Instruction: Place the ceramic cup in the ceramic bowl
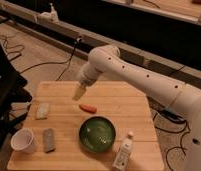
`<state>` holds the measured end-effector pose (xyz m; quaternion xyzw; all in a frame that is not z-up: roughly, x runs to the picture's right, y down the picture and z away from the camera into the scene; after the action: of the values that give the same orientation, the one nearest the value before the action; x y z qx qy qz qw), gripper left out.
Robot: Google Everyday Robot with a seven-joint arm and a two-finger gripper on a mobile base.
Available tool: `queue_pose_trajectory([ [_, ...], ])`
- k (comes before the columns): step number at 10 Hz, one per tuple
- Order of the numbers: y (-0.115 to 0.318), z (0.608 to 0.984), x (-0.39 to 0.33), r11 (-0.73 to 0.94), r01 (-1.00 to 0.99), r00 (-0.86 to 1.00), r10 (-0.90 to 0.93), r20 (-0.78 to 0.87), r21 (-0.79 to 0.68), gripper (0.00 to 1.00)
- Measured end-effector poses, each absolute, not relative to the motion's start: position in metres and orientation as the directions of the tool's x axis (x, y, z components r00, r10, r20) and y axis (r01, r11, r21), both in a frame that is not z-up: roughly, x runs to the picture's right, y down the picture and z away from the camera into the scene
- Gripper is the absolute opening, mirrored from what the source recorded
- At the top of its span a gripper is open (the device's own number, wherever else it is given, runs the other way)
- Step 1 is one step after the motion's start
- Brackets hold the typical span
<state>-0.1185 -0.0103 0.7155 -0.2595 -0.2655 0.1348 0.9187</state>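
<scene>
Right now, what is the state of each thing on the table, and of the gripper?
gripper: open, empty, hanging above the wooden table, away from the cup.
ceramic cup: upright, at the front left, outside the bowl.
ceramic bowl: upright, empty, front centre.
squeeze tube: cap on, at the bowl's right.
orange item: lying flat, just behind the bowl.

- The ceramic cup (23,141) stands at the front left corner of the table (136,107).
- A flat bar (49,139) lies just right of the cup.
- A small pad (42,110) lies behind both, near the left edge.
- The ceramic bowl (97,134) sits near the front edge, well apart from the cup.
- A small oblong item (87,108) lies just behind the bowl.
- A tube (123,152) stands right of the bowl, at the front edge.
- The gripper (79,93) hangs over the table's back half, left of centre.
</scene>
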Motion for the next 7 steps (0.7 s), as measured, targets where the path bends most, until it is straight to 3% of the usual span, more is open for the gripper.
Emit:
queue_pose_trajectory([
  [4,0.011,0.677,-0.210,0.853,0.082,0.754,0.286,0.592,-0.516,0.80],
  [7,0.013,0.673,-0.215,0.854,0.096,0.745,0.279,0.606,-0.512,0.80],
])
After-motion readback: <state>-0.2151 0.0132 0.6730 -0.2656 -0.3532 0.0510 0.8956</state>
